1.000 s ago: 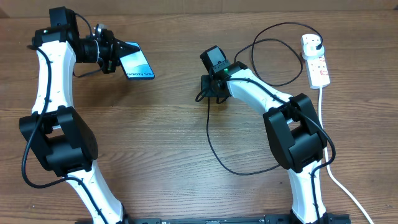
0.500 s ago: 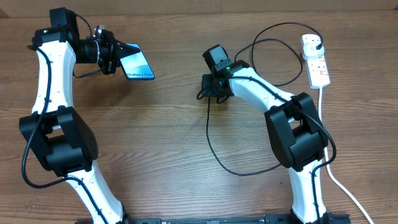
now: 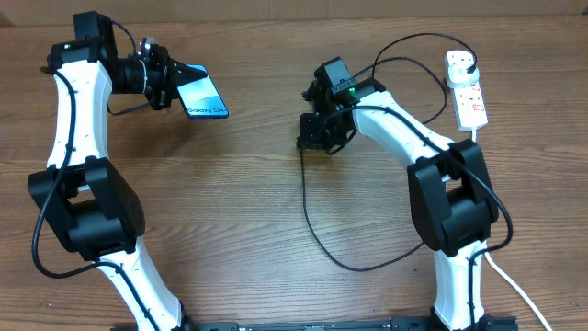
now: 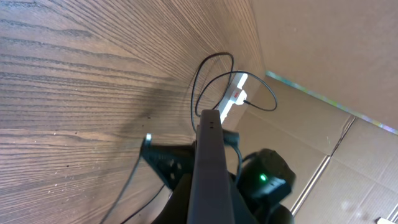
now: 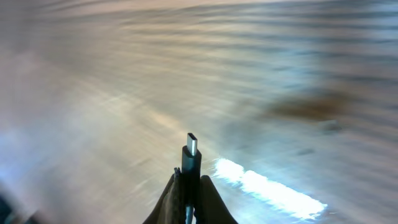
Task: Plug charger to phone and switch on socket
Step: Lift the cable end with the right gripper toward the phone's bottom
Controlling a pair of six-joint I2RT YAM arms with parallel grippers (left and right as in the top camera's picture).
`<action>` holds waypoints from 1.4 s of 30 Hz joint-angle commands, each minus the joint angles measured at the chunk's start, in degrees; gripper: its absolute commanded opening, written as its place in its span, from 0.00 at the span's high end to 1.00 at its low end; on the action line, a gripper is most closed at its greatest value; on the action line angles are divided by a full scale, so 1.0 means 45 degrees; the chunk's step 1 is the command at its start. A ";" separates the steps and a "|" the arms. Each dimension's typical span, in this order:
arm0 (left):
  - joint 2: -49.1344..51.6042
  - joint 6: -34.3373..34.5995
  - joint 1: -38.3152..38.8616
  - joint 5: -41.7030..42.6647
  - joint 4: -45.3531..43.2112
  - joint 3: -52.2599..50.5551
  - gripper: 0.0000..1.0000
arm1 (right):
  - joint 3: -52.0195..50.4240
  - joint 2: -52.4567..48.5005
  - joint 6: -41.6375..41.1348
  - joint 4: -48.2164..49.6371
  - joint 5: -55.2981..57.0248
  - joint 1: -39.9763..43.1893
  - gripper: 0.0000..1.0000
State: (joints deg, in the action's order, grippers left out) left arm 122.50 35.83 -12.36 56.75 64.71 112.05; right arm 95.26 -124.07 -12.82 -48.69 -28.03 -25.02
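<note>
The phone [image 3: 204,95] is held above the table [image 3: 220,221] near the far left corner. The fingers of the left gripper [image 3: 173,83] are closed on one end of it, and the screen is turned upward. The charger [image 3: 305,188] is pinched just behind its connector tip [image 5: 193,144] by the closed right gripper [image 3: 322,136], near the middle of the table. Compared with one second ago, the right wrist is raised a little and turned, and its own view is blurred, so motion is judged. The tip seems to be aimed now for the phone, which is well apart. The socket [image 3: 466,90] lies at the far right corner and is not yet touched.
</note>
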 commanded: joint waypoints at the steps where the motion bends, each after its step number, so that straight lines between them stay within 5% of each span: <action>1: 0.0005 -0.0359 0.0097 0.0393 0.0005 0.0015 0.96 | 0.0301 0.0617 0.0971 -0.0058 -0.2157 -0.0005 0.96; 8: 0.0005 -0.0583 0.0097 0.0393 0.0053 0.0015 0.96 | 0.0301 0.0617 0.1996 -0.0520 -0.3827 -0.0005 0.96; 22: 0.0005 -0.2827 0.0277 0.1360 -0.0432 0.0015 0.96 | 0.0301 0.0622 0.2861 -0.0685 -1.1536 0.0005 0.96; 26: 0.0005 -0.2380 0.0277 0.2657 -0.1472 0.0015 0.96 | 0.0301 0.0622 0.2531 -0.0670 -1.2798 0.0005 0.96; 37: 0.0005 -0.1336 0.0311 0.2157 -0.2477 0.0015 0.96 | 0.0301 0.0622 0.2011 -0.0340 -1.3517 0.0000 0.96; 42: 0.0005 -0.0209 0.0588 0.2166 -0.2939 0.0015 0.96 | 0.0301 0.0622 0.0160 0.1341 -1.3508 -0.0073 0.96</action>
State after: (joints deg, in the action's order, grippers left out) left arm 122.50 30.39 -11.14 64.86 52.07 111.98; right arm 95.26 -123.04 -6.52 -44.84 -86.96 -25.12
